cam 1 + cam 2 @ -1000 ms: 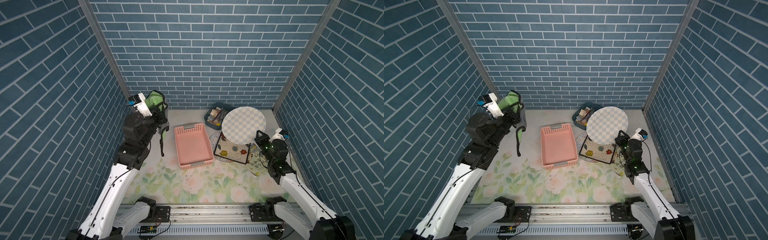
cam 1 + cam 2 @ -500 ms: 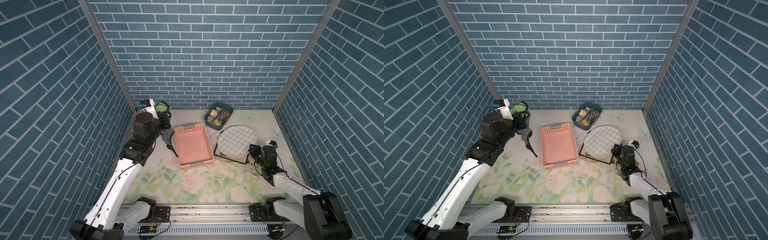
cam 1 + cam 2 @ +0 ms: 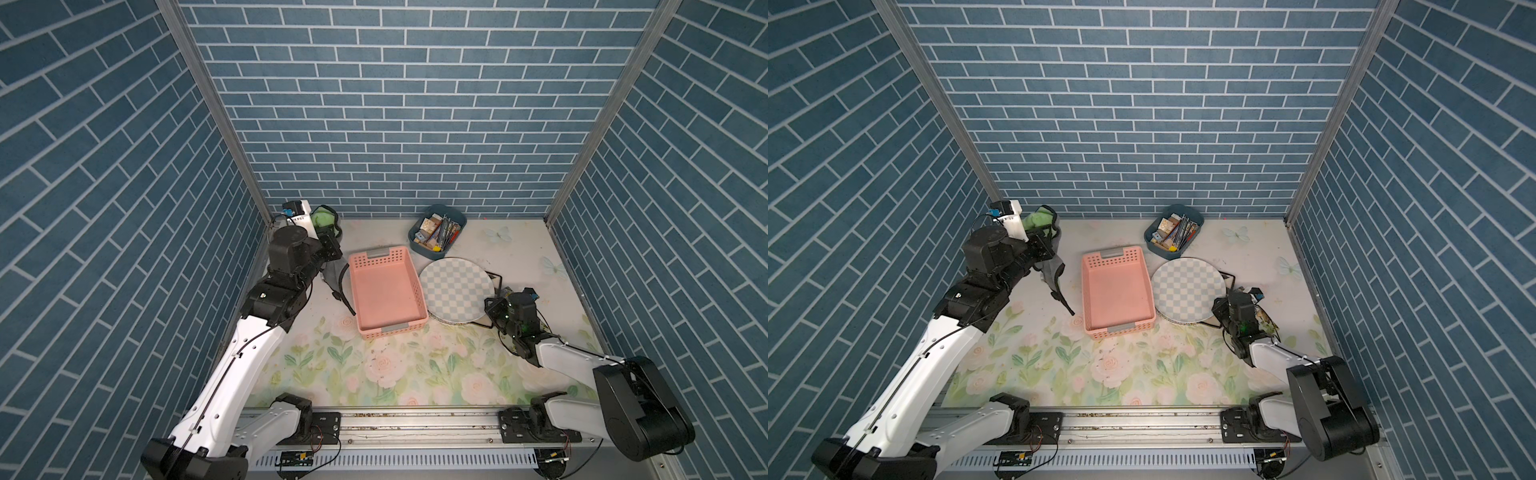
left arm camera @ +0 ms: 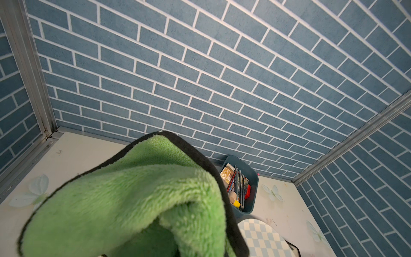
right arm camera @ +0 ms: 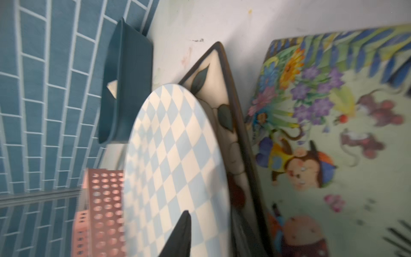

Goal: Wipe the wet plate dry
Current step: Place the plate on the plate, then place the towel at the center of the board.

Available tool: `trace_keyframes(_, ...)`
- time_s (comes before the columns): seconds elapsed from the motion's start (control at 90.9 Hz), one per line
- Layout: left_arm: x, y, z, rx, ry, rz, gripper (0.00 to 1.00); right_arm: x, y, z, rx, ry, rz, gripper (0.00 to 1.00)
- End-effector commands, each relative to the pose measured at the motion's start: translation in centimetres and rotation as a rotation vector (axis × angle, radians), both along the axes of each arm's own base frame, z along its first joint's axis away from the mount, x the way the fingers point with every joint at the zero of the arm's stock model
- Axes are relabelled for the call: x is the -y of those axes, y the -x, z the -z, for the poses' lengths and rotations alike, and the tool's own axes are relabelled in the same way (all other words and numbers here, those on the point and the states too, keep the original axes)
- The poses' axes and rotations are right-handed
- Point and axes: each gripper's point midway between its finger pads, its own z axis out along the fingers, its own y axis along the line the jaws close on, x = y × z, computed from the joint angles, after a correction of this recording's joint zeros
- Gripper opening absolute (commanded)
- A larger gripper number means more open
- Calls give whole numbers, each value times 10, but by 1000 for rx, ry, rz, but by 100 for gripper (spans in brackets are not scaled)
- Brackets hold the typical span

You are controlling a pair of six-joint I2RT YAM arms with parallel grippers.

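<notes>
Nearest the front rail of the flowered desk [image 3: 374,374], the right pincer [image 3: 493,306] sits low at the near right rim of the checkered plate [image 3: 455,289], as both top views show. In the right wrist view one dark fingertip [image 5: 184,231] lies over the plate's face. Its partner is out of sight, so it cannot be told whether the jaws are parted or pinching the rim. The plate lies face up and nearly flat on a dark-rimmed square dish [image 5: 224,73], next to a cartoon picture mat [image 5: 322,133] and just beside the pink basket [image 3: 376,254].

The plate is glazed and rigid, and presumably slick with water. It would likely slide out of a light pinch and chip if dropped. The edge overhanging the dish on the basket's side looks like the best place to get a jaw underneath.

Farther back, across the basket, the left pincer [image 3: 330,248] is clamped on the green cloth [image 4: 133,200]. The cloth's fluffy, black-edged face fills the left wrist view, and a grey tail trails down toward the desk. Soft, limp and light, the cloth should mould to the plate's curve if pressed on as a bunched pad. Cloth and plate are well apart.

Farthest off, a blue bin [image 3: 442,206] of odds and ends stands by the brick wall.
</notes>
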Motion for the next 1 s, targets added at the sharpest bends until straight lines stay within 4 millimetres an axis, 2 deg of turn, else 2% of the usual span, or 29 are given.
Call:
trace_keyframes(0.0, -2, -2, 9, -22, -45, -12, 0, 20, 8, 2, -42, 140, 36, 64)
trace_keyframes(0.066, -4, -3, 13, -34, -58, -20, 0, 25, 8, -6, -34, 171, 43, 76)
trace_keyframes(0.121, -6, -3, 15, -40, -68, -32, 0, 30, 6, -19, -9, 198, 60, 81)
trace_keyframes(0.22, -12, -5, 22, -71, -100, -58, 0, 37, -3, -56, 93, 235, 90, 83)
trace_keyframes(0.308, -19, -12, 34, -126, -142, -96, 0, 36, -13, -95, 214, 257, 76, 82)
trace_keyframes(0.396, -34, -29, 58, -228, -203, -157, 0, 30, -21, -124, 290, 272, 46, 82)
trace_keyframes(0.473, -45, -42, 84, -334, -256, -201, 2, 25, -26, -139, 318, 278, 20, 82)
trace_keyframes(0.517, -45, -52, 101, -389, -287, -200, 9, 22, -28, -145, 330, 277, 8, 82)
trace_keyframes(0.572, -45, -62, 121, -450, -316, -203, 22, 20, -30, -150, 339, 271, -2, 82)
trace_keyframes(0.638, -51, -71, 144, -523, -363, -234, 30, 17, -30, -152, 346, 264, -13, 82)
trace_keyframes(0.715, -67, -74, 161, -595, -425, -306, 36, 16, -29, -156, 357, 261, -22, 82)
trace_keyframes(0.748, -73, -74, 164, -609, -442, -333, 41, 16, -28, -156, 358, 262, -23, 83)
trace_keyframes(0.825, -82, -71, 161, -613, -448, -364, 60, 17, -25, -159, 365, 274, -25, 83)
trace_keyframes(0.869, -84, -69, 154, -596, -436, -369, 75, 20, -24, -161, 372, 287, -21, 83)
trace_keyframes(0.946, -81, -66, 132, -530, -375, -347, 96, 24, -23, -164, 381, 313, -11, 83)
trace_keyframes(0.99, -74, -64, 116, -470, -319, -309, 100, 26, -24, -166, 386, 328, -4, 84)
